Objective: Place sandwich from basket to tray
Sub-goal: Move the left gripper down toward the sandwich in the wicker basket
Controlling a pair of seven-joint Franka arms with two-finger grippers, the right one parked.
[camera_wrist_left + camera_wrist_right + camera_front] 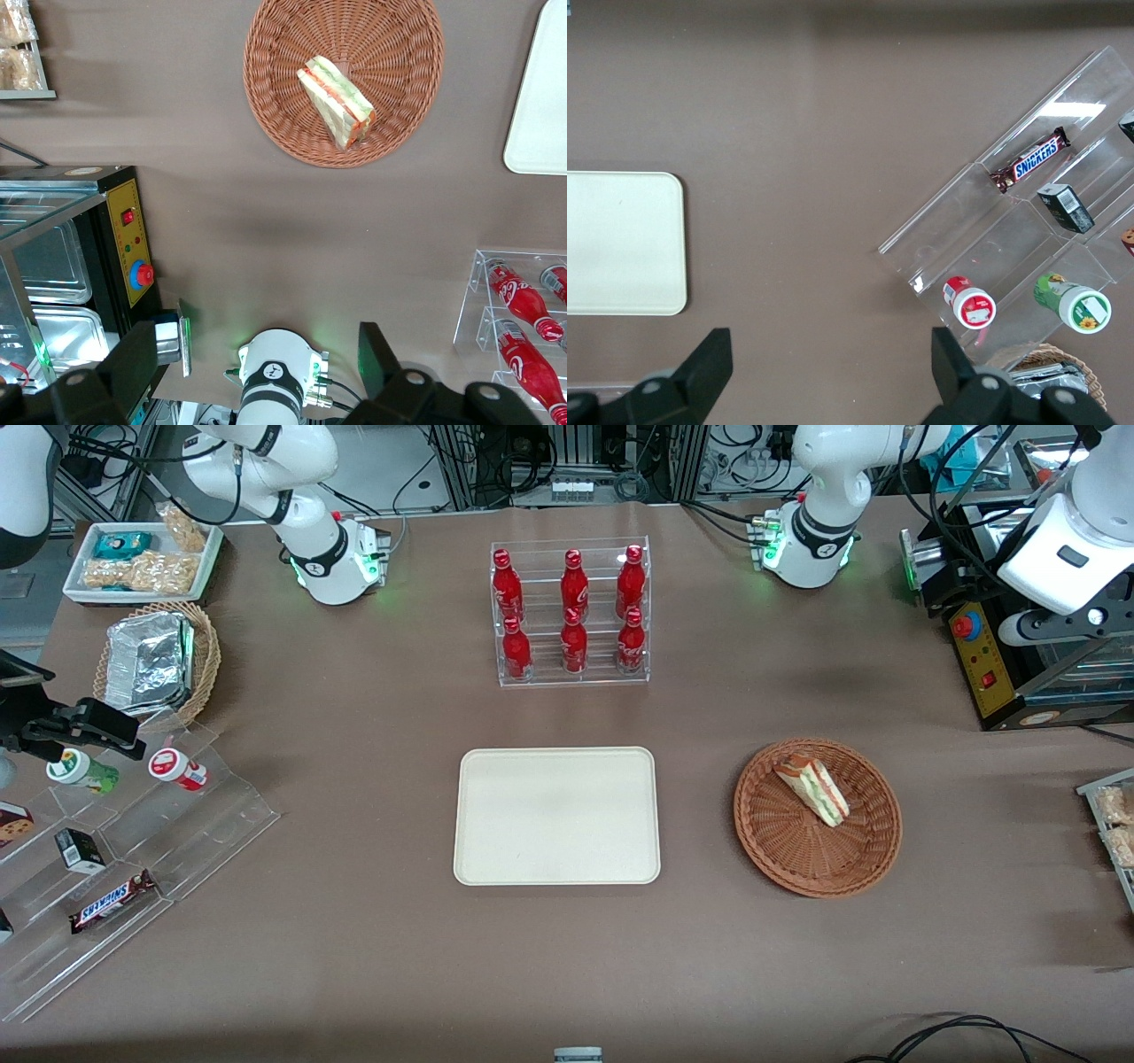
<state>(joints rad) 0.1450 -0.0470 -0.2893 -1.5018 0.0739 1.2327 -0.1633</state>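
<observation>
The sandwich, a triangular wedge with green and pink-red layers, lies in the round reddish-brown basket. Beside the basket, toward the parked arm's end, sits the cream tray with nothing on it. My left gripper hangs high at the working arm's end of the table, farther from the front camera than the basket and well apart from it. It is open wide, and nothing is between its fingers.
A clear rack of red bottles stands farther from the front camera than the tray. A black oven sits by my gripper. Toward the parked arm's end are a clear snack stand, a foil-filled tan basket and a white snack tray.
</observation>
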